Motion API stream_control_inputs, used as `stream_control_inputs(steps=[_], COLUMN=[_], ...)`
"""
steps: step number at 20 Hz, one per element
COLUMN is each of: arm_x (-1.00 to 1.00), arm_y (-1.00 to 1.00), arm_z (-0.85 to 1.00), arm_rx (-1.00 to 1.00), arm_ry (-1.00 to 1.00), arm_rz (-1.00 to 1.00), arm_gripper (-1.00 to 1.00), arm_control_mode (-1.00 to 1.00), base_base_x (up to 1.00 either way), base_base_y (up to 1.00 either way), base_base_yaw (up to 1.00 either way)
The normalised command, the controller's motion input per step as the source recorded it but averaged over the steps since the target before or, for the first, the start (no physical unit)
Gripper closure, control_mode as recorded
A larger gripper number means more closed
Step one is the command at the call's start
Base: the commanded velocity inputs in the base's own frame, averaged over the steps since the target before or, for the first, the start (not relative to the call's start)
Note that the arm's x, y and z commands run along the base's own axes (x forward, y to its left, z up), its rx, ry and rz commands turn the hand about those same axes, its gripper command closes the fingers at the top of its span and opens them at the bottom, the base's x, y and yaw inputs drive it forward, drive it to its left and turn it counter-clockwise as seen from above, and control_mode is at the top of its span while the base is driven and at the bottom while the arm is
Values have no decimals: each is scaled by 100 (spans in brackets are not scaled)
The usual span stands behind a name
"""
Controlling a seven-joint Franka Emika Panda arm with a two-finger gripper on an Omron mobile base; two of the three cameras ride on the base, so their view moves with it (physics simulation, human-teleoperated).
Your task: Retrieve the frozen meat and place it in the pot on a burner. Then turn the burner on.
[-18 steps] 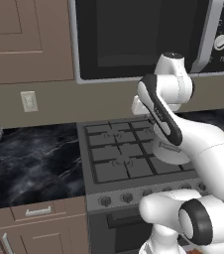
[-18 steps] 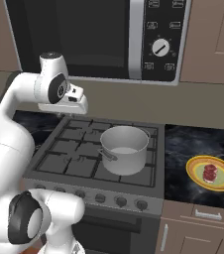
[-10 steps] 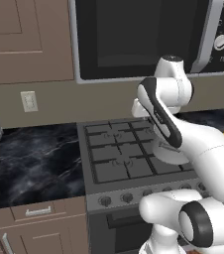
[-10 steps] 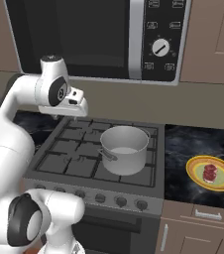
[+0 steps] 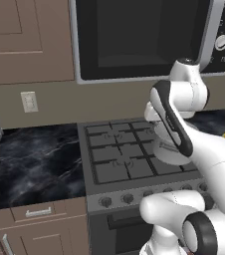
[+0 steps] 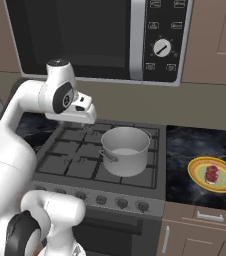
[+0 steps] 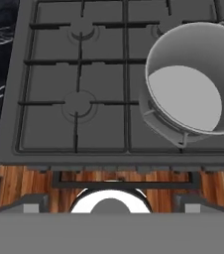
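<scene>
grey stove [image 6: 75,167] between black marble counters [image 5: 30,164], microwave [image 6: 85,35] above.

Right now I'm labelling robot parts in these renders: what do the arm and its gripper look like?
The arm is glossy white, built of rounded tubular links with dark grey or black bands and discs at the joints. The gripper has two small dark grey finger tips. No cables or markings show.

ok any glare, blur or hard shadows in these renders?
Hand view: sharp throughout, pot interior evenly lit, only a soft shade on its inner wall. Right base view: flat light, faint shadow under the pot, no glare on the microwave door. Left base view: slightly soft, marble counter veins still readable, no motion blur on the arm.
</scene>
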Motion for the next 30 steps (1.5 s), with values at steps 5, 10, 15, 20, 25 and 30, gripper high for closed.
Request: stream_control_inputs(steps=[5, 10, 15, 20, 25, 30], arm_x=[-10, -16, -4, -1, 2, 2], arm_y=[-96, -100, -100, -100, -100, -89], arm_z=[4, 15, 4, -5, -22, -37], arm_rx=[0, 1, 1, 0, 5, 1], arm_ry=[-1, -9, -1, -1, 2, 7], arm_rz=[-1, 0, -1, -1, 3, 0], arm_gripper=[-100, -100, -100, -100, -100, -100], arm_control_mode=[-100, -100, -100, -100, -100, -100], base_base_x=[0, 0, 0, 0, 0, 0], base_base_y=[0, 0, 0, 0, 0, 0], base_base_yaw=[0, 0, 0, 0, 0, 0])
